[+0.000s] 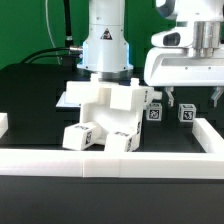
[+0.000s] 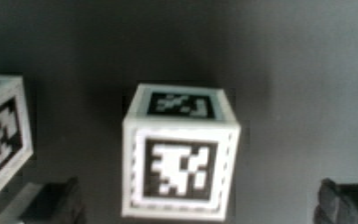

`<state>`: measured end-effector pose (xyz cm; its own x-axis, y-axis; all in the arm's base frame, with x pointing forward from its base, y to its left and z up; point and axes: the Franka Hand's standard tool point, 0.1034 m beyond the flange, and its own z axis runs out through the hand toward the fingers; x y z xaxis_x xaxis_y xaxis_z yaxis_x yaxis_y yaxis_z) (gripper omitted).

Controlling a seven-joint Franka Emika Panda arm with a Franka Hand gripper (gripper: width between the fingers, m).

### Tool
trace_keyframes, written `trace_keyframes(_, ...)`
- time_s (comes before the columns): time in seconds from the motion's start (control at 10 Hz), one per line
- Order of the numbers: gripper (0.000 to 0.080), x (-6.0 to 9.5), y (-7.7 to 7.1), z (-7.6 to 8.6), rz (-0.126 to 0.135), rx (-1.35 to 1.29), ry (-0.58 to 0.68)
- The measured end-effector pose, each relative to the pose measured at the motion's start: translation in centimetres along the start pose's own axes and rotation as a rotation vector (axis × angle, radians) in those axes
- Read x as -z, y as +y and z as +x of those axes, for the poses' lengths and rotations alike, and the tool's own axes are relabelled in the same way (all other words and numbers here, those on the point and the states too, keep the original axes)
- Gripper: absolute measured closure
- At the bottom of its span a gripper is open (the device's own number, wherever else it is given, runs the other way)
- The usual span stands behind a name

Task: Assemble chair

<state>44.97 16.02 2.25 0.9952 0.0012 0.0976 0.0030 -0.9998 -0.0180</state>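
Note:
The chair lies mostly assembled, with two small glossy white parts loose on the black table. A big blocky piece (image 1: 100,108) sits in the middle of the exterior view, with two tagged blocks (image 1: 84,136) (image 1: 122,141) attached to its front. Two small tagged pieces (image 1: 155,112) (image 1: 187,113) stand towards the exterior view's right. My gripper (image 1: 193,100) hangs open just above the right-hand small piece and holds nothing. In the wrist view that piece (image 2: 179,150) stands upright between my dark fingertips (image 2: 51,202), apart from both, with its neighbour (image 2: 2,130) beside it.
A long low white border wall (image 1: 110,161) runs along the front and up both sides (image 1: 210,133). The arm's white base (image 1: 106,45) stands behind the big piece, with black cables (image 1: 50,50) trailing off it.

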Motion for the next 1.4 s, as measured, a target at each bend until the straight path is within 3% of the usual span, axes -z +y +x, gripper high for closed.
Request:
trace_keyframes(0.3, 0.015, 0.2, 0.1, 0.2, 0.001, 0.005, 0.002)
trace_keyframes(0.5, 0.015, 1.9, 0.2, 0.5, 0.013, 0.008, -0.005)
trace_keyframes(0.6, 0.015, 4.2, 1.0, 1.2, 0.028, 0.013, -0.016)
trace_keyframes(0.8, 0.015, 6.6, 3.7, 3.2, 0.039, 0.033, 0.001)
trace_keyframes(1.0, 0.015, 5.8, 3.0, 2.6, 0.036, 0.027, -0.007)
trace_keyframes(1.2, 0.015, 5.9, 3.3, 2.7, 0.035, 0.022, -0.005)
trace_keyframes(1.3, 0.015, 6.5, 4.3, 3.2, 0.038, 0.036, -0.03)
trace_keyframes(1.4, 0.015, 8.2, 5.7, 5.1, 0.047, 0.012, -0.045)
